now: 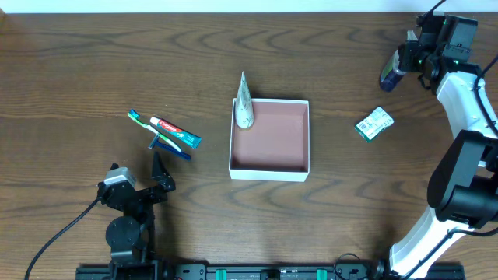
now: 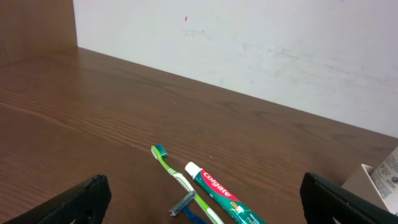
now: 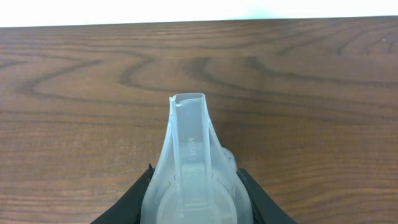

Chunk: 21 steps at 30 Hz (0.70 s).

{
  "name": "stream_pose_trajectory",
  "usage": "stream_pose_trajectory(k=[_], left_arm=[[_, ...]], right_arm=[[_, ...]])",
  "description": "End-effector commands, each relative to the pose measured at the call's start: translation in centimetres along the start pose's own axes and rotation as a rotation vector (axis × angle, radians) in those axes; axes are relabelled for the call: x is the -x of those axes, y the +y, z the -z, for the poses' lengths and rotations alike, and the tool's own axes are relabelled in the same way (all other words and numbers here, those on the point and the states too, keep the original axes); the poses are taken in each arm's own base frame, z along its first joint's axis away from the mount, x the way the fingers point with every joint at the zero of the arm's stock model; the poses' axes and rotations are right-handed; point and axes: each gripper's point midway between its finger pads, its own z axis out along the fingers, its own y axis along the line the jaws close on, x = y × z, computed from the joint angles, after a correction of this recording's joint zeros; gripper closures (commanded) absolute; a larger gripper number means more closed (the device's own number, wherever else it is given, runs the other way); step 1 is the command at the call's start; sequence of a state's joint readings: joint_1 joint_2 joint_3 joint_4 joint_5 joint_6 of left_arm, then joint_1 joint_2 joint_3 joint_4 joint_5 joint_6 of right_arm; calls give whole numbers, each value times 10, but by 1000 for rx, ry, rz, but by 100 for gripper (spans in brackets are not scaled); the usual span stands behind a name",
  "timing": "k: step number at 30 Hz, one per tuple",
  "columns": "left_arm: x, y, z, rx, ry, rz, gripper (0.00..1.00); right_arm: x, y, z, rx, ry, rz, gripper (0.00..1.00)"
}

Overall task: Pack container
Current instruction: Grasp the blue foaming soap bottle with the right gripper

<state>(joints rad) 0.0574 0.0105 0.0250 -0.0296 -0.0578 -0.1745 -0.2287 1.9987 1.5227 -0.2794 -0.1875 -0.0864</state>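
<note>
The container (image 1: 269, 167) sits in the middle of the brown table (image 1: 78, 62). It is a flat square box with white walls and a pink-brown floor. A white tube (image 1: 244, 105) is at its far left corner, touching the wall. I cannot tell if the tube's wide end is inside the box or just outside it.

To the left of the box lie a green toothbrush (image 1: 140, 119), a red and green toothpaste (image 1: 175, 133) and a blue razor (image 2: 183, 204). They are close together and cross each other. To the right of the box, well apart from it, lies a small green packet (image 1: 374, 124).

The left gripper (image 2: 202, 186) is near the front left, just in front of the toothbrush pile. Its fingers are spread wide and hold nothing.

The right gripper (image 1: 395, 71) is far off at the far right of the table. Its black fingers (image 3: 258, 202) press on both sides of a clear plastic thing (image 3: 189, 168). I cannot tell if that thing rests on the table or is lifted.
</note>
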Motion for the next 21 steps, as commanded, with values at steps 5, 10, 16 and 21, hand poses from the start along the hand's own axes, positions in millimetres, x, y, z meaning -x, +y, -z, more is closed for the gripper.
stream_pose_trajectory(k=[5, 10, 16, 21], left_arm=[[-17, 7, -1, 25, 49, -26, 2], [-17, 7, -1, 25, 49, -26, 2], [-17, 7, -1, 25, 49, -26, 2], [-17, 7, -1, 25, 49, -27, 2]], right_arm=[[4, 5, 0, 12, -13, 5, 89], [6, 5, 0, 11, -23, 6, 81], [8, 5, 0, 10, -31, 8, 64], [12, 4, 0, 8, -45, 15, 51]])
